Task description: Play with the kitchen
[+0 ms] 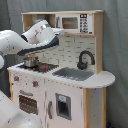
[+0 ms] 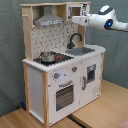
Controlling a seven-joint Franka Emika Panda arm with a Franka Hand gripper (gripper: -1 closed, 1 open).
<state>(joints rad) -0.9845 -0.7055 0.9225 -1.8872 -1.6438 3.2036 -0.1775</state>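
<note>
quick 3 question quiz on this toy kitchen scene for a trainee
1. True or false: a metal pot sits on the hob.
2. What lies between the hob and the rounded counter end? A) sink B) toaster C) kettle
3. Fill in: the robot arm reaches toward the upper ____ of the kitchen.

Key: 1 true. 2 A, the grey sink under the black faucet. 3 shelf, where the microwave sits, as both exterior views show.
</note>
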